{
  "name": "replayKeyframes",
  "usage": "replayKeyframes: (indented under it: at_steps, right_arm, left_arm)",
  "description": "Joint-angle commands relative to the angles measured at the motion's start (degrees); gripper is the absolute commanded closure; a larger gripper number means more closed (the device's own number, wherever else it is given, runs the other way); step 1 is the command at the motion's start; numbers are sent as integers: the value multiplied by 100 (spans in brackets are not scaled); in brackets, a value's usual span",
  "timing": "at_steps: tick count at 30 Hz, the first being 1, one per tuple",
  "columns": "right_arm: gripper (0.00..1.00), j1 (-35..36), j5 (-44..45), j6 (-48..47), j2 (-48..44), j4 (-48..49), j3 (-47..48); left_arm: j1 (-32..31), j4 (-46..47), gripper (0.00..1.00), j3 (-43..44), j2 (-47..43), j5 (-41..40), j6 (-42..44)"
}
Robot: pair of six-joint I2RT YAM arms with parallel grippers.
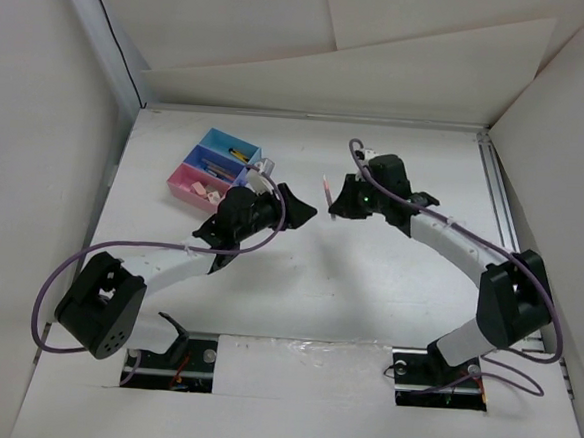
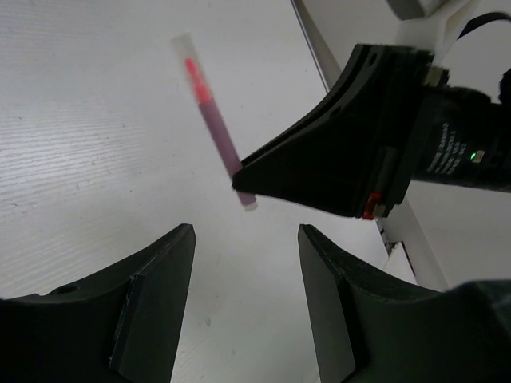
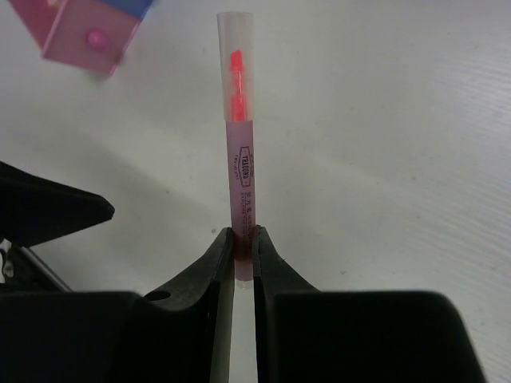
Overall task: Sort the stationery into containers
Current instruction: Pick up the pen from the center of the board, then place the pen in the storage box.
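My right gripper (image 3: pixel 243 239) is shut on the lower end of a slim pink pen (image 3: pixel 240 159) and holds it above the table, clear cap pointing away. From above, this gripper (image 1: pixel 335 204) and the pen (image 1: pixel 326 191) are near the table's middle. My left gripper (image 2: pixel 246 235) is open and empty, facing the pen (image 2: pixel 211 112) from close by; from above it (image 1: pixel 298 207) sits just left of the pen. The three joined bins stand at the back left: light blue (image 1: pixel 220 142), blue-violet (image 1: pixel 208 159) and pink (image 1: pixel 196 184), with small items inside. A corner of the pink bin (image 3: pixel 84 32) shows in the right wrist view.
White walls enclose the table on three sides. A metal rail (image 1: pixel 498 208) runs along the right edge. The left arm's forearm (image 1: pixel 237 220) lies just in front of the bins. One left finger (image 3: pixel 48 211) shows at the left of the right wrist view.
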Motion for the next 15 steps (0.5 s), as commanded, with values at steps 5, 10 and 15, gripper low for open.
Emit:
replayKeyframes:
  at_steps: [5, 10, 15]
  right_arm:
    - [100, 386, -843, -169, 122, 498, -199]
    - [100, 448, -781, -222, -44, 550, -199]
    - [100, 501, -887, -274, -97, 603, -304]
  left_arm:
    - [24, -149, 49, 417, 10, -231, -104]
    - [24, -274, 52, 418, 317, -708, -236]
    - [24, 16, 54, 479, 713, -488, -464]
